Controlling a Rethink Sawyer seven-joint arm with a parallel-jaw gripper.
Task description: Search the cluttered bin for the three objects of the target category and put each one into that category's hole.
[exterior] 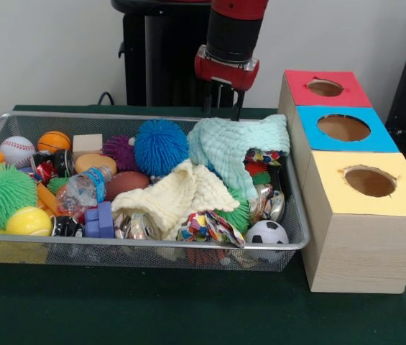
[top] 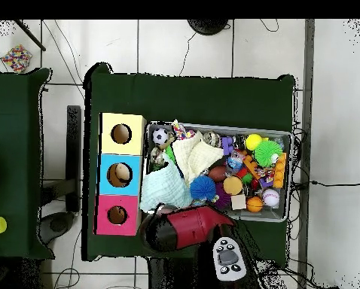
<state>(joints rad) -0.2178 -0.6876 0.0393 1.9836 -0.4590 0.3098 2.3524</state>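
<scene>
The wire basket [exterior: 145, 248] sits on the green surface [exterior: 188, 309], full of balls, cloths and small toys. Beside it stands a wooden box with three round holes, and the red hole [exterior: 325, 88] is the one farthest from the front camera. The claw [exterior: 223, 108] hangs from the red arm over the back rim of the basket, just above the mint cloth [exterior: 235, 144]. Its two dark fingers point down and look a little apart with nothing between them, but that is hard to be sure of. No soft toy with a face shows anywhere in the basket; the blue fuzzy ball [exterior: 161, 147] shows no eyes from here. So the job looks to be at the searching step, with nothing put in the red hole yet. The yellow cloth [exterior: 177, 198] and the mint cloth cover much of the middle. The next move likely calls for lifting or pushing a cloth aside to see what hides under it.
</scene>
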